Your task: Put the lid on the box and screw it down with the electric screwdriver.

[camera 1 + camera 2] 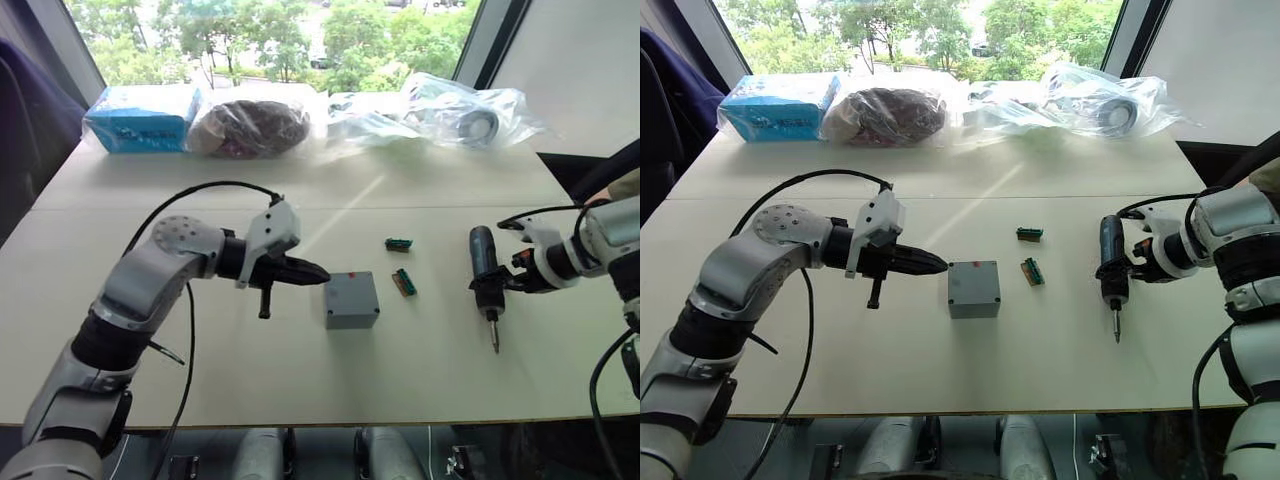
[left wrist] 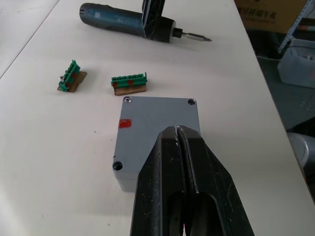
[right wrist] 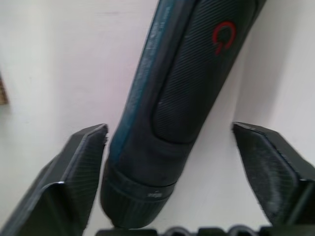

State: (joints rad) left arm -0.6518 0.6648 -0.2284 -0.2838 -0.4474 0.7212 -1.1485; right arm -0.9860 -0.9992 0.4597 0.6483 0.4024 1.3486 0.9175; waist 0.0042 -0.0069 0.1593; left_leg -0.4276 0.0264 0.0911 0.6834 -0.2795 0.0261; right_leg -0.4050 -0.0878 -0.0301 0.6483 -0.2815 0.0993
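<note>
The grey box (image 1: 352, 300) stands mid-table with a red mark on its top. The flat grey lid (image 2: 157, 123) lies on top of it, with screws showing at its corners. My left gripper (image 1: 320, 272) is shut and empty. Its tips hover at the box's left edge, over the lid in the left wrist view (image 2: 177, 132). To the right, the dark electric screwdriver (image 1: 484, 270) lies on the table with its bit pointing toward the front edge. My right gripper (image 3: 170, 132) is open and straddles the screwdriver's (image 3: 192, 73) body, one finger (image 3: 74, 167) on each side.
Two small green terminal blocks (image 1: 398, 243) (image 1: 404, 282) lie between the box and the screwdriver. A blue carton (image 1: 140, 118) and plastic bags (image 1: 250, 128) (image 1: 465, 112) line the far edge. A black cable (image 1: 185, 330) hangs from my left arm.
</note>
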